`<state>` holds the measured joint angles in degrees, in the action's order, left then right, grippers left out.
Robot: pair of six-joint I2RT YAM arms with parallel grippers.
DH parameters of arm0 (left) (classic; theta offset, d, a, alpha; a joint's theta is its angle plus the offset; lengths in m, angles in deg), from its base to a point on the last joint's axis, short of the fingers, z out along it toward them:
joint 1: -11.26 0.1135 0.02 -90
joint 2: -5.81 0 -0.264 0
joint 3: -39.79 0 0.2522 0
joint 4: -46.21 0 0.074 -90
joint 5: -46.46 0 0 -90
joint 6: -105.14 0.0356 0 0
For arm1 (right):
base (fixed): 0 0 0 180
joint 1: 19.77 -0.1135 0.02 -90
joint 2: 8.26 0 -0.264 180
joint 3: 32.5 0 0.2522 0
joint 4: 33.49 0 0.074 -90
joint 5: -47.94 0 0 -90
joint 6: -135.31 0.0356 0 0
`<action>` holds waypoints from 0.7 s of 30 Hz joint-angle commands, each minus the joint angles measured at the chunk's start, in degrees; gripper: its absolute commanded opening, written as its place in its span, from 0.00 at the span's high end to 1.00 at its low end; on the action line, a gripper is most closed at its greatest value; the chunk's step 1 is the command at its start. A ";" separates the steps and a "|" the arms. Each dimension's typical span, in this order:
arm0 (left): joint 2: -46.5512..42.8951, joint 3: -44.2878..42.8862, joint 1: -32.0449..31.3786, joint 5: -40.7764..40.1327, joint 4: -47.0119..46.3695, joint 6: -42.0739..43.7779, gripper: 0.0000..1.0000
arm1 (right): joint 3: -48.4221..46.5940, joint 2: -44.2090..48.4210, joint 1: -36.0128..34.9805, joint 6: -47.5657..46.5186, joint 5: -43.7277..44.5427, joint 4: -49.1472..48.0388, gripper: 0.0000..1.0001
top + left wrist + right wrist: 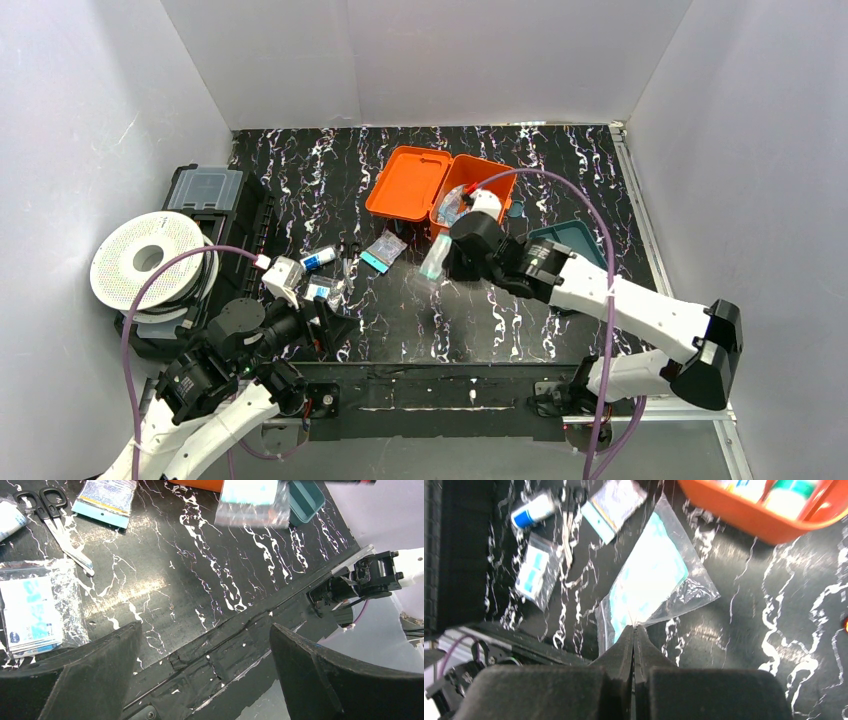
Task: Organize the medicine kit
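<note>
Kit [410,185] lies open at back centre, and just beside it the right gripper [634,629] pinches a bag [649,580] by one edge, so it may slip or snag the rim, while the left gripper [204,627] gapes, holding nothing.

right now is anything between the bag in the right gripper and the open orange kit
Nothing visible does. The right gripper is shut on the clear bag beside the medicine kit, whose lid is open; only bare table lies between them.
</note>
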<state>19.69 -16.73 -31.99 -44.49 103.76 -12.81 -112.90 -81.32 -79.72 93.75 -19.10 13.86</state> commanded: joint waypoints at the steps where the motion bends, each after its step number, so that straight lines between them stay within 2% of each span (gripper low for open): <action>1: 1.44 -0.03 -0.02 -0.64 0.34 0.15 0.01 | -6.14 2.33 3.99 -4.63 3.96 1.73 0.99; 10: 1.50 0.04 -0.05 -0.33 0.18 0.17 0.01 | -12.51 -0.55 15.46 -9.50 -1.48 0.39 0.99; 21: 1.48 0.07 -0.02 -0.20 0.18 0.25 0.00 | -19.35 -12.44 28.84 -16.09 -12.22 -1.59 0.99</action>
<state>20.62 -16.73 -31.99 -44.45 103.75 -12.81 -128.35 -90.63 -54.11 81.31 -26.14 14.48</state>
